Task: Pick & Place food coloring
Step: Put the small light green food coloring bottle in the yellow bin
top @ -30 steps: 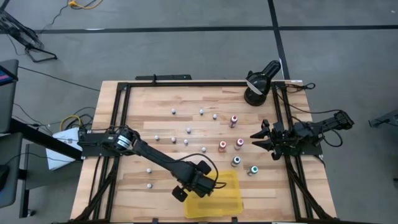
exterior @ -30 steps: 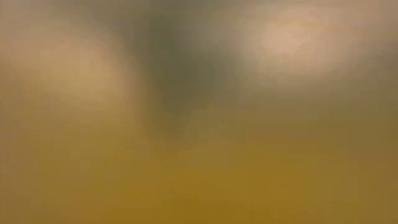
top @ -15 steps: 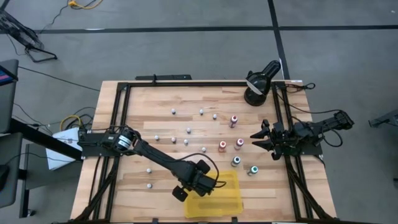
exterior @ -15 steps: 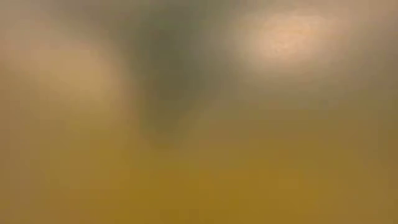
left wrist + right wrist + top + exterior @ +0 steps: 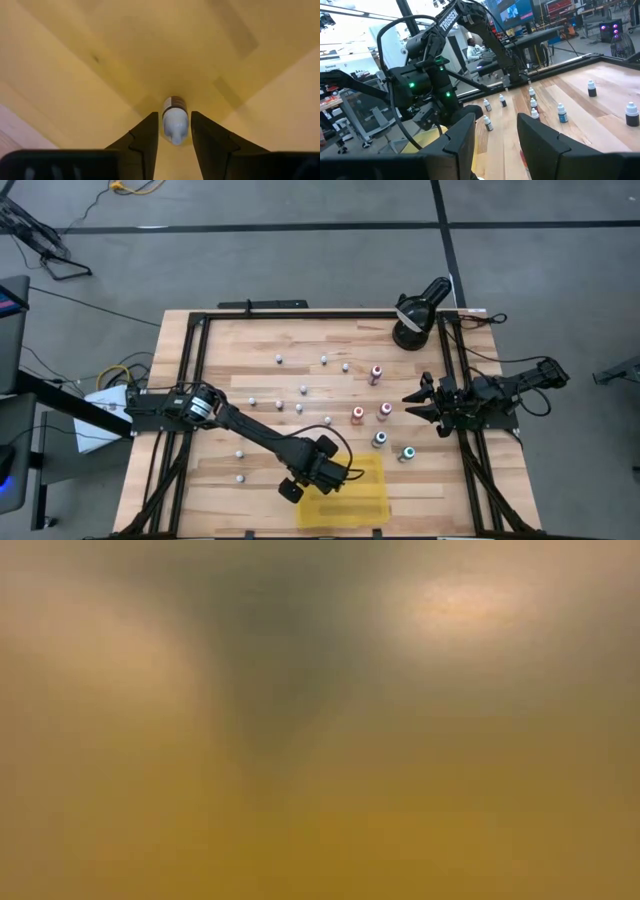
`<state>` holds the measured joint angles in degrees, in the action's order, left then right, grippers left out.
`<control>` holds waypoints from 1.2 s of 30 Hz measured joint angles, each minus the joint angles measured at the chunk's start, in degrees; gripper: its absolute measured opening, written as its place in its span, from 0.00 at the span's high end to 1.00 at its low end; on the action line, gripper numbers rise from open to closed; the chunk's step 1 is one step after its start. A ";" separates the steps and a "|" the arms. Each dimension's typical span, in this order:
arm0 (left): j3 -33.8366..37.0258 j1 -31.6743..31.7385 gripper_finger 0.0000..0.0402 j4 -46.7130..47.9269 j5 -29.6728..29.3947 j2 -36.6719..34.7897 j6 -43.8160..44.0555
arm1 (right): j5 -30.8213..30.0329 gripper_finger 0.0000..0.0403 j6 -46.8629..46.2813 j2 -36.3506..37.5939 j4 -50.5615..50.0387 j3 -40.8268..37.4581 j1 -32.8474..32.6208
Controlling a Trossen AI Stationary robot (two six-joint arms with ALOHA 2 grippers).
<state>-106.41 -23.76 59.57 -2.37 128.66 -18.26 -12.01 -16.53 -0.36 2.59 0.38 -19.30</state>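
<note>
My left gripper [image 5: 175, 117] points down over the far-left part of the flat yellow tray [image 5: 365, 498], open. A tiny white-capped food coloring bottle [image 5: 175, 120] stands between its fingers on the tray floor, with a narrow gap on each side. Several more white-capped bottles [image 5: 304, 390] stand scattered over the wooden table. Bottles with pink, red and teal caps [image 5: 379, 439] stand toward the right. My right gripper [image 5: 412, 402] waits at the table's right edge, level and open, with nothing between its fingers [image 5: 465, 135].
A black round device [image 5: 415, 315] sits at the table's far right corner. A black frame [image 5: 300, 315] runs around the table. The low view shows only a yellow blur. Bare wood [image 5: 250, 340] lies along the far left of the table.
</note>
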 joint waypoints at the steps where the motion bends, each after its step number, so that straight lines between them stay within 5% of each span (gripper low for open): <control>1: 0.00 0.00 0.73 -0.07 0.00 0.00 0.00 | 0.00 0.66 0.00 0.00 0.00 -0.02 0.02; 14: -0.81 -0.08 0.73 1.19 -1.54 -0.95 4.10 | 0.00 0.66 0.00 0.00 0.00 0.00 0.01; 27: -13.94 0.39 0.73 14.32 -1.26 -1.96 10.40 | 0.00 0.66 0.00 0.00 0.00 -0.01 0.01; 36: -14.43 3.28 0.73 16.07 -4.32 -6.36 15.98 | 0.00 0.66 0.00 0.01 0.00 -0.01 0.00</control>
<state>-120.84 -20.49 75.64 -6.69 122.31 -2.28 -12.01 -16.53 -0.35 2.59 0.37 -19.30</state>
